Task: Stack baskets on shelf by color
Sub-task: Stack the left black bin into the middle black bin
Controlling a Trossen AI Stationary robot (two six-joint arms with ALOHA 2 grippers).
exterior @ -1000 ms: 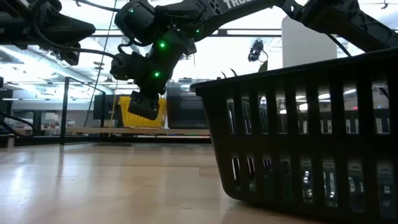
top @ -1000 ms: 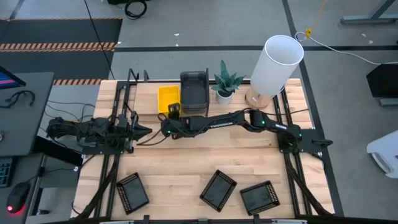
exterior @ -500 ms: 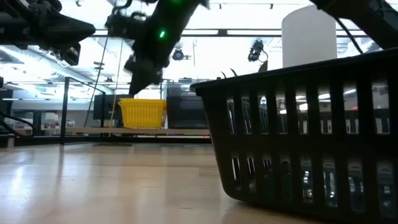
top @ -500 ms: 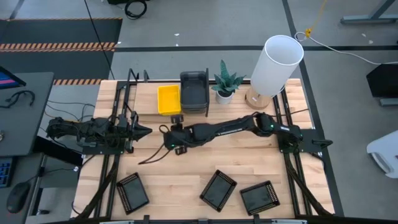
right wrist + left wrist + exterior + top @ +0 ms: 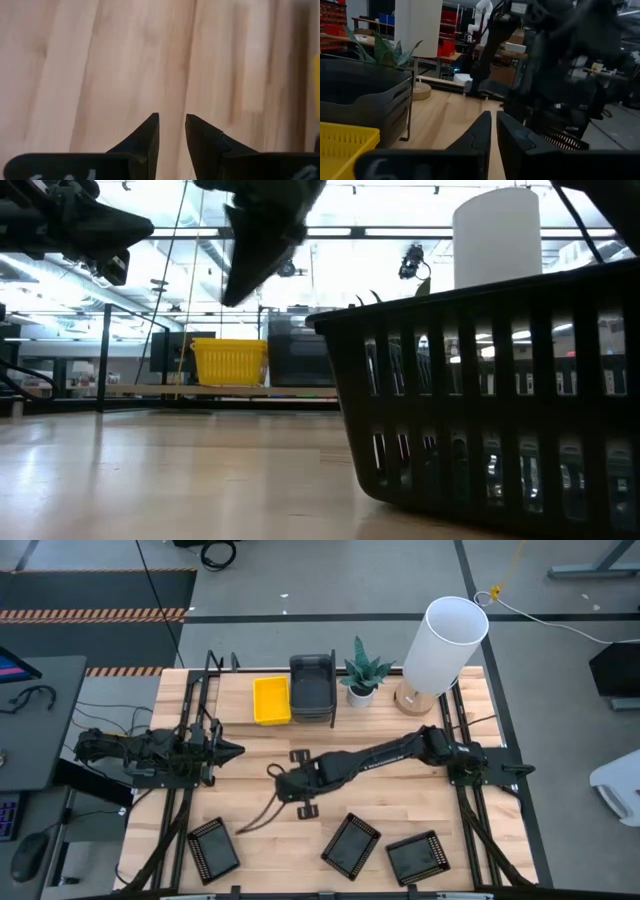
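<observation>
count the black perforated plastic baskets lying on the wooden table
3, all along the table's near edge in the high view: one black perforated plastic basket at the left, one in the middle, one at the right. None seems hidden.

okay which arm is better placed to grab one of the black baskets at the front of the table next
Right, probably. The right gripper hangs empty over mid-table, near the middle black basket. The left gripper sits parked by the table's left edge, farther from all three.

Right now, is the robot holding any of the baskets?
No. The right tool hangs empty over bare tabletop, and the left tool holds nothing either.
</observation>
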